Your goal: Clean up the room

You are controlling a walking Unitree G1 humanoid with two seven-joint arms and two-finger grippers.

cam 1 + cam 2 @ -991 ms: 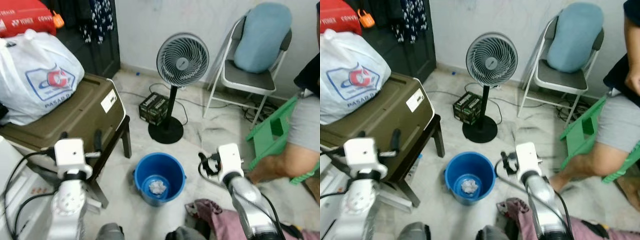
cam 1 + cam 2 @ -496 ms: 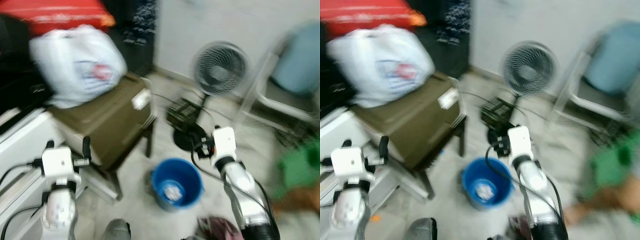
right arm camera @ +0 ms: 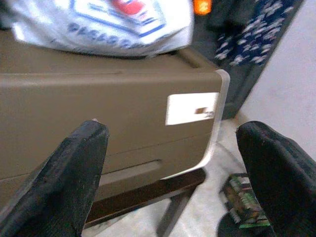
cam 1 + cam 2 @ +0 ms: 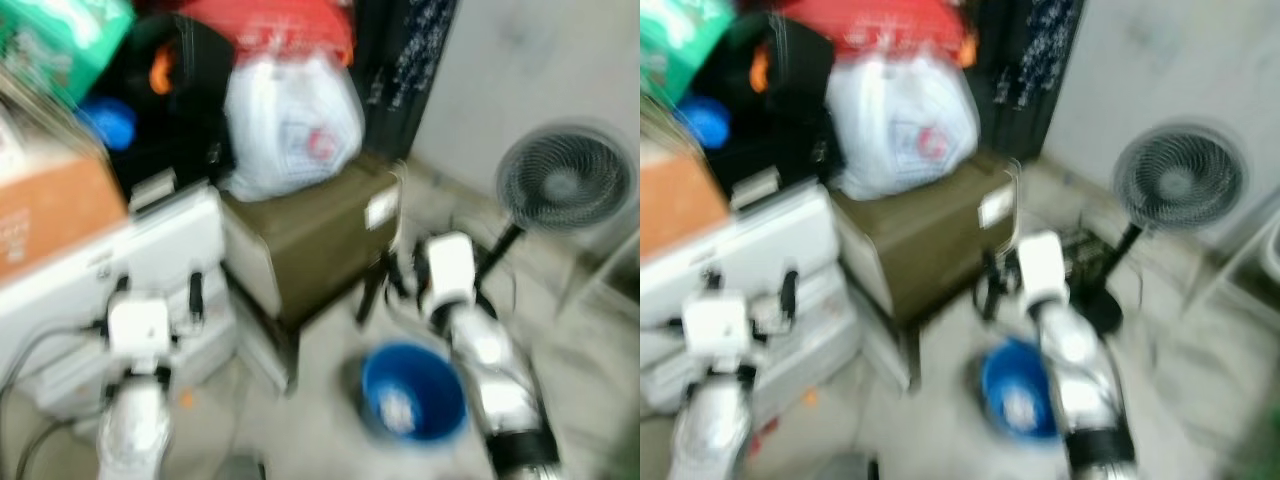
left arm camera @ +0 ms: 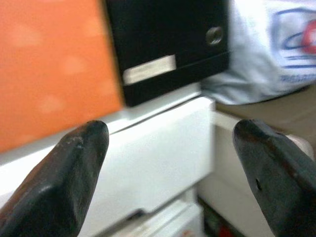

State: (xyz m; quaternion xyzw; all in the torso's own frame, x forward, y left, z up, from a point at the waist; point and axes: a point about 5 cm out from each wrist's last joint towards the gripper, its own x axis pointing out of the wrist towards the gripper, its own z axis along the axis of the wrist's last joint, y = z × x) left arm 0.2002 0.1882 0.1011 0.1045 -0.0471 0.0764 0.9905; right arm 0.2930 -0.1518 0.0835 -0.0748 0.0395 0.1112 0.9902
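The picture is blurred. A blue bucket [image 4: 412,392] stands on the pale floor with a crumpled white scrap [image 4: 400,408] inside it. My right gripper [image 3: 173,168] is held up just above and behind the bucket, open and empty, facing the olive-brown case [image 3: 98,113]. My left gripper [image 5: 170,163] is raised at the left, open with nothing between its fingers, and points at a white box [image 5: 148,163] beneath an orange carton [image 5: 54,69]. A white plastic bag [image 4: 292,125] rests on the olive-brown case [image 4: 310,235].
A standing fan [image 4: 565,185] is at the right by the wall, with a small dark box [image 3: 242,202] near its base. Stacked white boxes [image 4: 130,260], an orange carton [image 4: 50,215], a black bag [image 4: 170,90] and a red bag [image 4: 270,25] crowd the left.
The whole picture has swung to the left and blurred, so the camera turned. The chair, green stool and person have left the picture; the stacked boxes have come in. Both grippers stay open.
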